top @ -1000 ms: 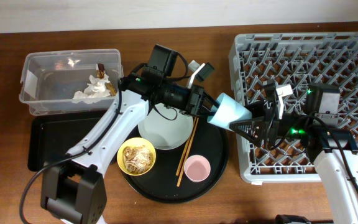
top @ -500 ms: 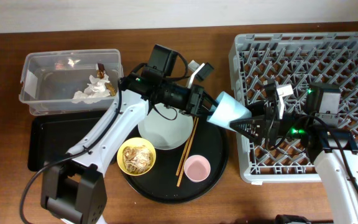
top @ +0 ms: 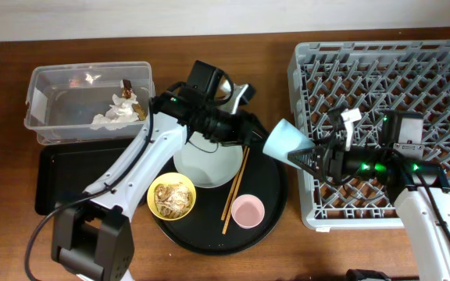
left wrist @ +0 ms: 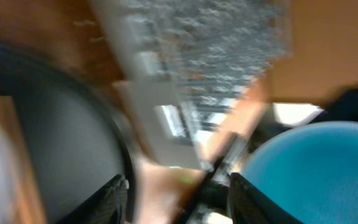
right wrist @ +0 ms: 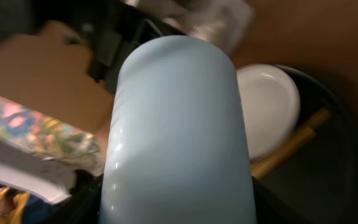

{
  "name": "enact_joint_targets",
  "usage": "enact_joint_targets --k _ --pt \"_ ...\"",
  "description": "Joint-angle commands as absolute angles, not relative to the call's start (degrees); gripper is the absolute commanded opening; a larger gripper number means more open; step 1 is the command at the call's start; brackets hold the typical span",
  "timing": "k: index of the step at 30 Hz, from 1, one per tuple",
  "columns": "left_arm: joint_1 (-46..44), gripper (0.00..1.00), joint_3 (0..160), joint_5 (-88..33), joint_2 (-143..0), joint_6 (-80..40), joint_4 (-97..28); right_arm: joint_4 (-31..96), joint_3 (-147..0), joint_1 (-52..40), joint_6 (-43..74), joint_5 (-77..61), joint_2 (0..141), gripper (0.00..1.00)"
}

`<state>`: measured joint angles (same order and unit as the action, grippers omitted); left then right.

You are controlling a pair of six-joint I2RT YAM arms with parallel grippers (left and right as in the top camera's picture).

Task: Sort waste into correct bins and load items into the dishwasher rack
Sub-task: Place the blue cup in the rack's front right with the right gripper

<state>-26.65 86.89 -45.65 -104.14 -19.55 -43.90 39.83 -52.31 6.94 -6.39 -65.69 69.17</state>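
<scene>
From overhead I see a brown wooden table (top: 233,47) with a pale strip of wall (top: 131,19) along its far edge.

My right gripper (top: 303,158) is clamped on the blue cup (top: 285,140), which hangs on its side in the air, wider end toward the left arm. It sits over the right edge of the round black tray (top: 272,203), just left of the rack (top: 397,94). In the right wrist view the cup (right wrist: 179,137) fills the middle between the dark fingers.

My left gripper (top: 247,133) is just beside the cup's wide end. Its wrist view is badly blurred, but the fingers (left wrist: 114,199) stand apart with nothing between them, and the cup (left wrist: 309,168) lies off to the right.

On the round tray are the plate (top: 205,168), the yellow bowl (top: 171,196) with scraps (top: 170,200) in it, the pink cup (top: 248,211) and the chopsticks (top: 237,191) leaning beside the plate.

At the far left the clear tub (top: 53,101) holds tissues (top: 116,113) and a brown wrapper (top: 127,84). The flat black tray (top: 61,179) lies just in front of it.
</scene>
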Motion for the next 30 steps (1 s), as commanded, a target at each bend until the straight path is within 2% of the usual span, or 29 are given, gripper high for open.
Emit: enact_joint_targets --k 1,7,11,15,19,23,30 --pt "-22.61 0.57 87.26 -24.97 -103.81 -19.22 -50.61 42.46 -53.41 7.16 -7.01 -52.9 68.58 0.5" --pt "-15.14 0.58 87.26 -6.81 -99.66 -19.22 -61.47 56.18 -63.55 8.43 -0.73 -28.14 67.88 0.49" --pt "-11.07 0.59 87.26 0.95 -94.26 -19.25 -63.77 65.39 -72.97 12.91 3.2 -17.8 68.27 0.49" --pt "-10.22 0.59 87.26 1.45 -89.49 -19.25 -63.94 72.86 -80.79 19.66 3.75 -11.0 71.81 0.48" --pt "-10.22 0.59 87.26 1.3 -88.36 -19.25 -64.01 78.59 -89.71 27.07 3.77 -9.8 79.57 0.49" --pt "-10.22 0.59 87.26 1.3 -88.36 -19.27 -65.04 78.87 -96.79 34.22 7.97 -6.04 86.91 0.49" --pt "-10.22 0.6 87.26 1.3 -88.36 -19.25 -65.19 78.89 -97.43 44.16 11.09 -5.32 97.41 0.49"
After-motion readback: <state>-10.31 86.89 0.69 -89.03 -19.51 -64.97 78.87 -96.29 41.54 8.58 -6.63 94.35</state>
